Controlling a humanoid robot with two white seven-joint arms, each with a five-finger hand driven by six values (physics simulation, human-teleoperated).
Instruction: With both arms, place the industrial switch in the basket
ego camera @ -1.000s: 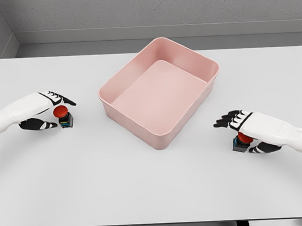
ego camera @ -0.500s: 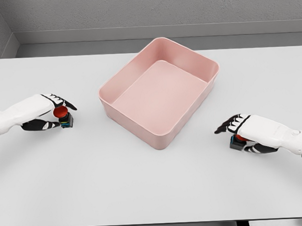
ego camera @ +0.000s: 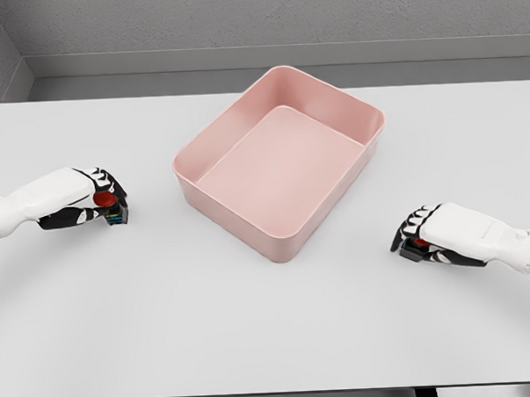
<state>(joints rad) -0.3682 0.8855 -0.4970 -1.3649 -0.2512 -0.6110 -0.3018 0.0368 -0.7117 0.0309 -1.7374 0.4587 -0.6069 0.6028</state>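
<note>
Two industrial switches sit on the white desk (ego camera: 271,339), one on each side of the pink basket (ego camera: 279,160). I see my left hand (ego camera: 89,199) with its fingers curled around the left switch (ego camera: 110,208), my right hand (ego camera: 434,232) clasping the right switch (ego camera: 414,247).

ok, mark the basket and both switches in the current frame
basket (ego camera: 249,240), head view, near outer wall.
left switch (ego camera: 105,199), head view, red button inside left hand.
right switch (ego camera: 414,248), head view, dark base under right hand.
</note>
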